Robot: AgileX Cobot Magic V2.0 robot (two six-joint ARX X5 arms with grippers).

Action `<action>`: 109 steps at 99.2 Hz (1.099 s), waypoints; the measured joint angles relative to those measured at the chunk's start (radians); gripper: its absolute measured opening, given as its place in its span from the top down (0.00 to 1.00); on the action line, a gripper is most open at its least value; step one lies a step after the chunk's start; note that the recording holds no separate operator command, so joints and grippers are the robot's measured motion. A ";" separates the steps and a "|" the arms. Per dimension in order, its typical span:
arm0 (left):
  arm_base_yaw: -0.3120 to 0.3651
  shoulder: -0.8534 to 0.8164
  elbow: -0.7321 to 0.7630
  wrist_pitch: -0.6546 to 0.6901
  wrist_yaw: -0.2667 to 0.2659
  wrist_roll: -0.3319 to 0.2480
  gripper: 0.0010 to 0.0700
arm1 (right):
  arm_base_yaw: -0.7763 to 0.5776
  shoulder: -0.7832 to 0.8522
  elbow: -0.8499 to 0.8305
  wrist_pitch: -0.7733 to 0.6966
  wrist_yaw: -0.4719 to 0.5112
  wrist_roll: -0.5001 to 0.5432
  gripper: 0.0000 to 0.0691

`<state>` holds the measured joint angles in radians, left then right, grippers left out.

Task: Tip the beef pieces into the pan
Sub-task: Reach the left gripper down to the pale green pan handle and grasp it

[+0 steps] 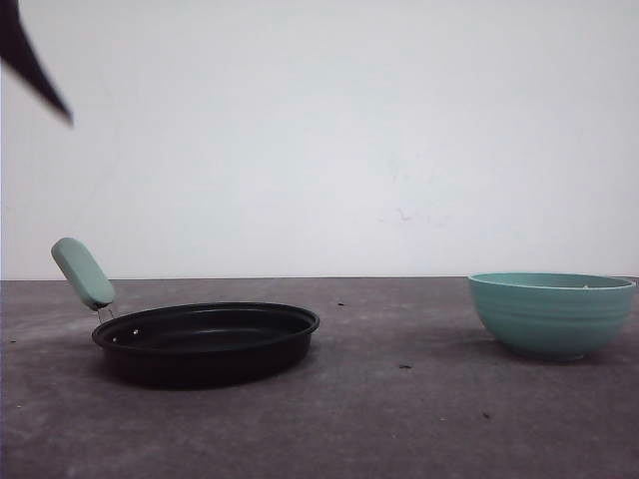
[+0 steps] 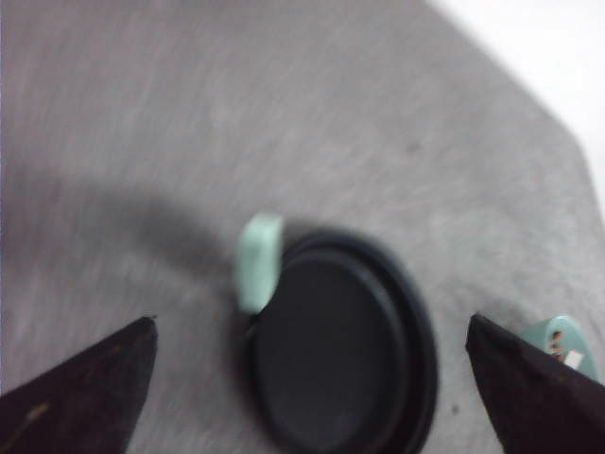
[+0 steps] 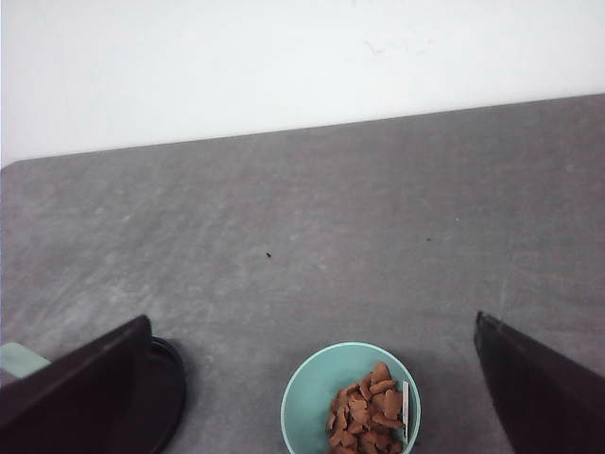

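The black pan sits on the table's left side, its mint-green handle angled up to the left. The pan lies empty far below my left gripper, which hangs open high above it. A dark fingertip pokes in at the upper left of the front view. The beef pieces form a low reddish-brown heap inside the teal bowl. My right gripper hovers well above the bowl, open with nothing between its fingers.
The teal ribbed bowl stands on the right of the grey table, well apart from the pan. A small white slip leans inside the bowl's rim. Bare tabletop lies between pan and bowl. A white wall rises behind.
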<state>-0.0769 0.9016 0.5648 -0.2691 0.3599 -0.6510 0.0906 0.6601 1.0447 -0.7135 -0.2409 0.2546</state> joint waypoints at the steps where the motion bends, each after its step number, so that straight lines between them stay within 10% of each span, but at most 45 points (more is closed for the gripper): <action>1: 0.000 0.008 -0.005 0.007 0.004 -0.003 0.08 | 0.000 0.000 0.000 0.000 0.000 0.000 0.01; 27: -0.010 0.252 -0.016 0.257 0.129 -0.046 0.08 | 0.000 0.003 0.000 0.000 0.000 0.005 0.01; 73: -0.043 0.553 -0.016 0.492 0.133 -0.129 0.10 | 0.000 0.002 0.000 -0.064 0.003 0.004 0.01; 109: -0.098 0.616 -0.015 0.594 0.080 -0.152 0.59 | 0.000 0.002 0.000 -0.101 0.006 0.004 0.01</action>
<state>-0.1749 1.5181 0.5495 0.3252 0.4400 -0.8032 0.0906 0.6617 1.0447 -0.8146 -0.2352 0.2588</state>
